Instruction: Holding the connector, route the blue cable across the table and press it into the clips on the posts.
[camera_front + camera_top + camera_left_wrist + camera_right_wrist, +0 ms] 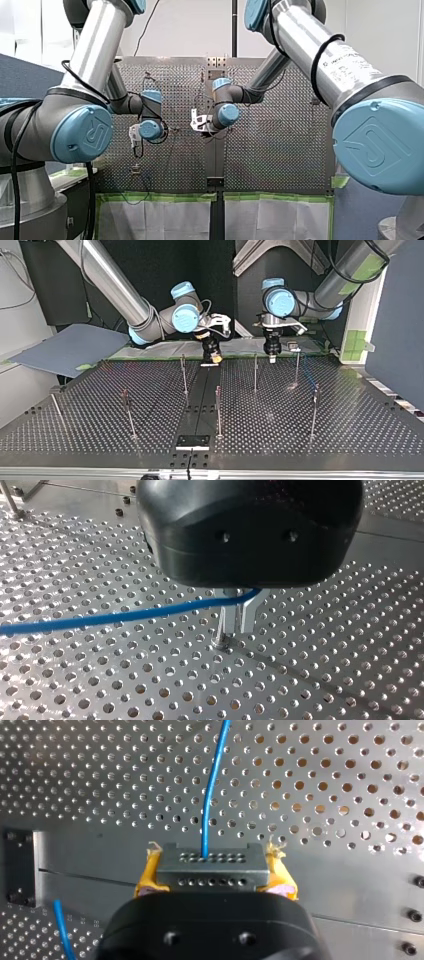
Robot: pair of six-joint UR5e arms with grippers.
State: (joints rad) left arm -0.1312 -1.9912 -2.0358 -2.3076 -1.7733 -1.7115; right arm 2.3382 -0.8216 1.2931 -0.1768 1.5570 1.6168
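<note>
Top view: right gripper [214, 356] and left gripper [271, 354] are held low by the back posts [255, 371]. Left wrist view: metal fingers [227, 622] are narrowed on the blue cable [125, 616]. Right wrist view: connector [210, 865] is clamped between yellow pads [144, 881]. Risk: clips could be missed if slack is left.

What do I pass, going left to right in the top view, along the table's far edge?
Flat blue-grey sheet → my right gripper, yellow-padded, holding the grey perforated connector → my left black gripper → white panel with green tape.
</note>
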